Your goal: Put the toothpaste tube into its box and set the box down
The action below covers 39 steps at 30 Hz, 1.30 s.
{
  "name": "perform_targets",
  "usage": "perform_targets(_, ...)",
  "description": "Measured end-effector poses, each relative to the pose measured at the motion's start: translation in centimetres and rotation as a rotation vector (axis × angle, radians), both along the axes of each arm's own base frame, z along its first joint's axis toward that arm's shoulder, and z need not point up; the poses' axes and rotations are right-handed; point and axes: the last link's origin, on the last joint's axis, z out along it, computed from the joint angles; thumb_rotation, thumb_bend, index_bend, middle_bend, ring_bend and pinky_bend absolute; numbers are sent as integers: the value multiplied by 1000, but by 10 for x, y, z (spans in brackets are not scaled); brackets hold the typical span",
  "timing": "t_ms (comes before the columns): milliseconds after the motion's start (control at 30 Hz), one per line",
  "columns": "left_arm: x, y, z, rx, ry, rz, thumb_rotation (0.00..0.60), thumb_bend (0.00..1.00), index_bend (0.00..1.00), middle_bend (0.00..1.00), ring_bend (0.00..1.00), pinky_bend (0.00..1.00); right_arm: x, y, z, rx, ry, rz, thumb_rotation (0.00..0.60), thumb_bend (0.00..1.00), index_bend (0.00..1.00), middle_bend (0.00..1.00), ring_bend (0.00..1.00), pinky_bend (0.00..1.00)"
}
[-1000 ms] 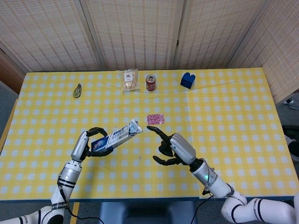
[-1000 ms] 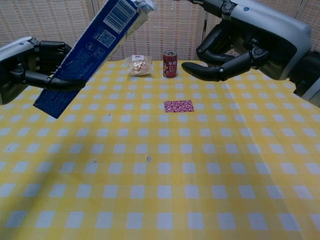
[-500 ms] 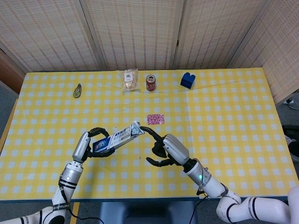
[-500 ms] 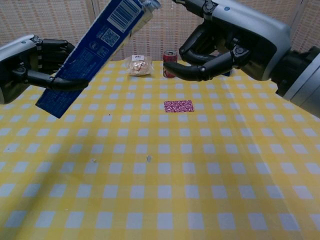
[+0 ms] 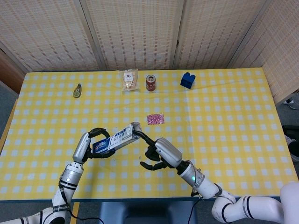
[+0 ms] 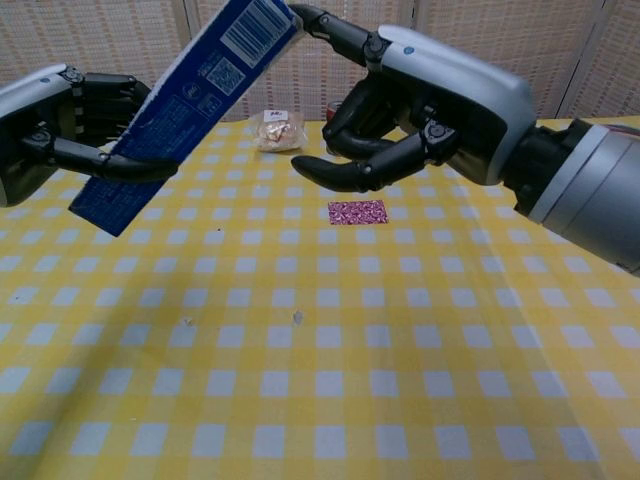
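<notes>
My left hand (image 5: 88,145) (image 6: 62,128) grips the lower part of the blue and white toothpaste box (image 5: 115,138) (image 6: 188,102), which is held above the table and tilted, open end up and to the right. My right hand (image 5: 161,152) (image 6: 432,98) is close by on the right, holding nothing. One outstretched finger (image 5: 141,136) (image 6: 318,20) touches the box's upper end. At that end only a sliver of the whitish toothpaste tube (image 5: 135,126) shows; the rest of the tube is hidden inside the box.
A pink packet (image 5: 155,119) (image 6: 357,212) lies on the yellow checked table (image 5: 233,116) just beyond the hands. Along the far edge stand a snack bag (image 5: 130,80), a red can (image 5: 151,82), a blue block (image 5: 188,80) and a small green item (image 5: 77,90).
My right hand has moved left to the box's upper end, and its finger now touches it. The white tube end sticks out less. The left hand has held the box nearly still.
</notes>
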Motion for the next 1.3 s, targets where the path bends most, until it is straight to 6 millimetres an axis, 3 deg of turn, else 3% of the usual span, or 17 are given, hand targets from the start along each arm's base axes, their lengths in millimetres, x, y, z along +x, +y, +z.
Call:
perform_targets(233,0,-1,1,9,5,-3,600,149,573,584,427,276,7,3,-6,19,2,12,600,380,0,995,866,784)
perform_targets(533,-10,3,4,37,50,4,600,148,575,584,427,276,-11,3,21,-62,-69,-33,600,379,0,942,822,762)
perform_targets(633,-18,4,4,44,94,4,600,148,576,584,428,277,-24,3,34,-108,-53,-48,600,379,0,841,738,680)
perform_targets(733,-29,3,1,45,152,2,600,148,576,584,429,276,-39,4,43,-145,18,-52,600,379,0,669,612,556)
perform_targets(900,-45,-2,-9,40,246,-15,600,149,576,584,429,277,-74,7,60,-221,231,-66,600,380,0,282,288,238)
perform_targets(1033,-54,-9,-23,22,316,-40,600,149,576,584,429,276,-109,11,75,-278,436,-109,600,379,0,52,67,26)
perform_targets(1167,-62,-15,-37,1,374,-60,600,149,572,584,429,277,-148,18,96,-328,622,-211,600,379,0,0,1,0)
perform_targets(1300,-66,-19,-48,-13,398,-65,600,151,545,584,428,277,-172,26,108,-330,678,-299,600,379,0,0,0,0)
